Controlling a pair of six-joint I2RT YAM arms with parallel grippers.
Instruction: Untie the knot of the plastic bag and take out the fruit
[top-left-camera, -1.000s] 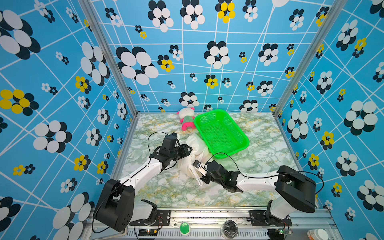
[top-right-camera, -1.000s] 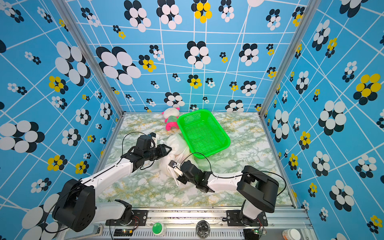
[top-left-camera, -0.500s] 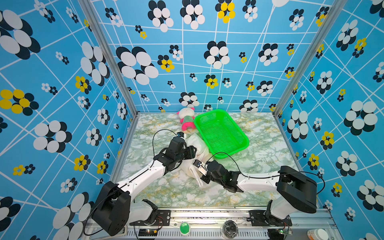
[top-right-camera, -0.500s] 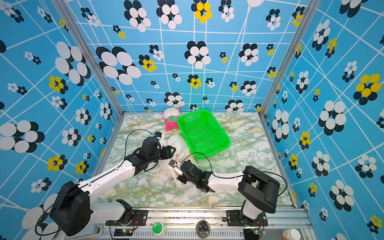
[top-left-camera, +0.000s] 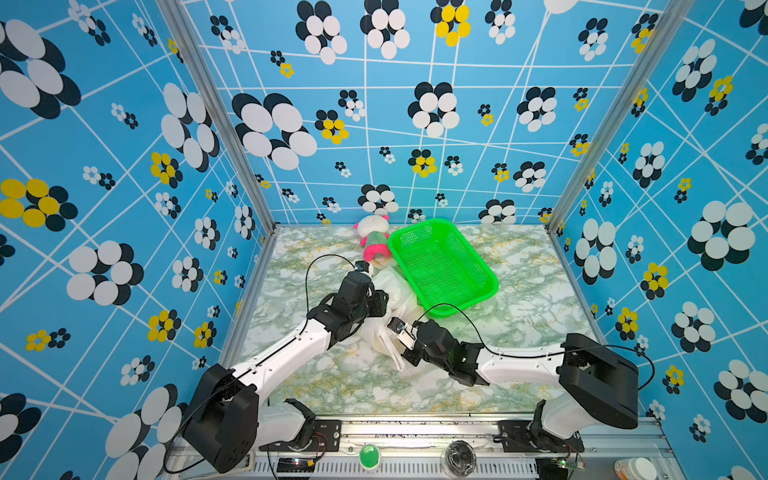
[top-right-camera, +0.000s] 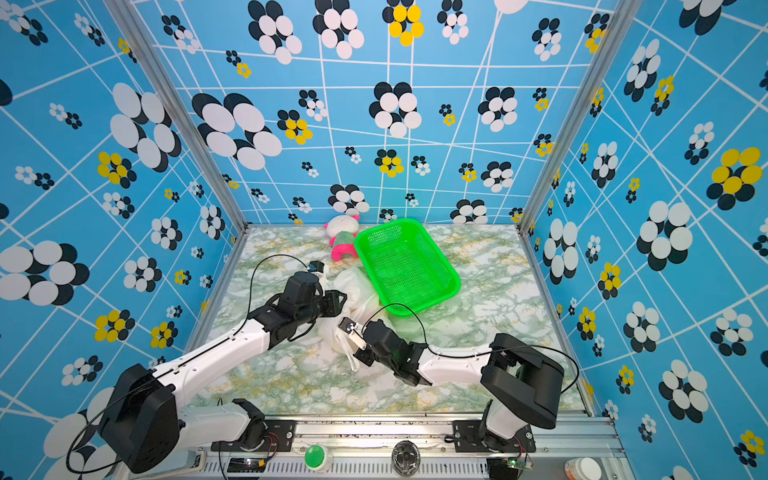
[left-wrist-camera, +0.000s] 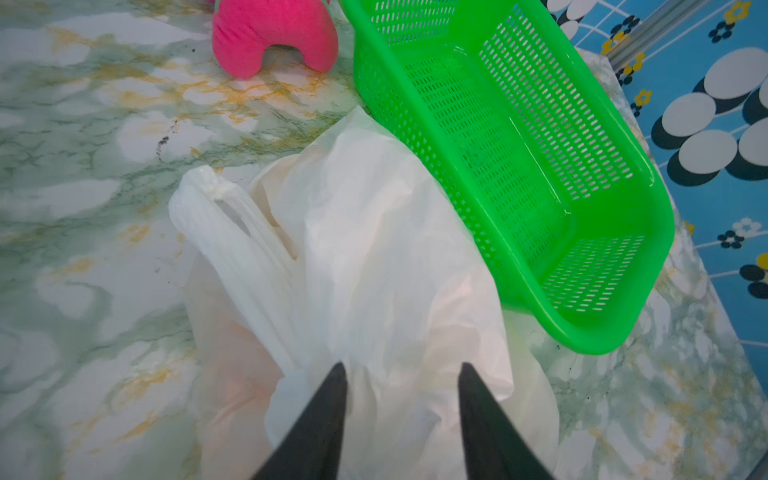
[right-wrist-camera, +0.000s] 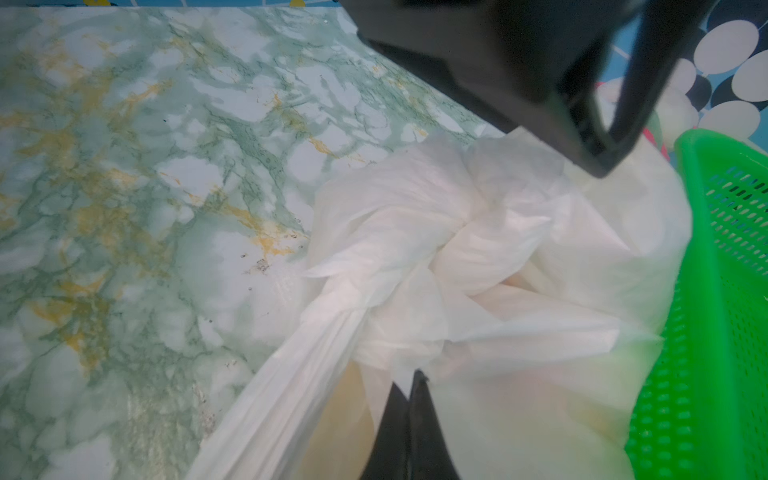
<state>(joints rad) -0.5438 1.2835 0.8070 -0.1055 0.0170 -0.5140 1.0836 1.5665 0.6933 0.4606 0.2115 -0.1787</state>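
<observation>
Marble tabletop (top-left-camera: 540, 299), plastic bag (left-wrist-camera: 374, 249) w/ knot (right-wrist-camera: 457, 249), against green basket (left-wrist-camera: 590, 338)

plastic bag (top-left-camera: 395, 286): 1 | knot (right-wrist-camera: 457, 253): 1 | basket (top-left-camera: 419, 232): 1 | plush doll (top-left-camera: 371, 227): 1 | fruit: hidden in bag, count unclear

Green mesh basket (top-left-camera: 441, 266): set askew on the marble-patterned bench (top-left-camera: 523, 291), toward the rear. Plush doll (top-left-camera: 372, 239): white, pink and green, just beside the basket's far corner. Green button (top-left-camera: 369, 456): front rail.

Plastic bag (left-wrist-camera: 374, 249) translucent white; basket (top-left-camera: 440, 266) bright green mesh; tabletop (top-left-camera: 532, 299) green-white marble, yellow veins; walls (top-left-camera: 395, 83) blue, flower print.
</observation>
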